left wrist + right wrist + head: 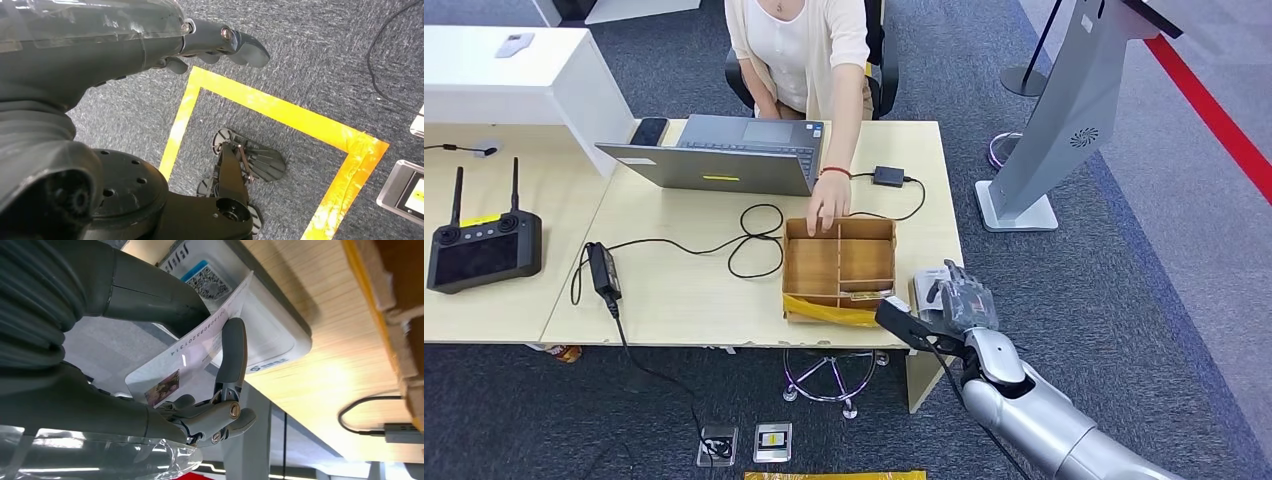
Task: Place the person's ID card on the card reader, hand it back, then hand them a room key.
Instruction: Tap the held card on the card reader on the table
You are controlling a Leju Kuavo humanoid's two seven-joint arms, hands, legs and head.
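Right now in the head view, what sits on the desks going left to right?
Black remote controller → power adapter → laptop → wooden divided box → white card reader at the desk's right edge, with the right robot hand holding the ID card over it.

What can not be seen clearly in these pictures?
- Reader: in the head view the right robot hand covers it.
- Card: print too small to read; the thumb and a finger cover parts.
- Box contents: too small in the head view.
- Person: cut off by the top edge.
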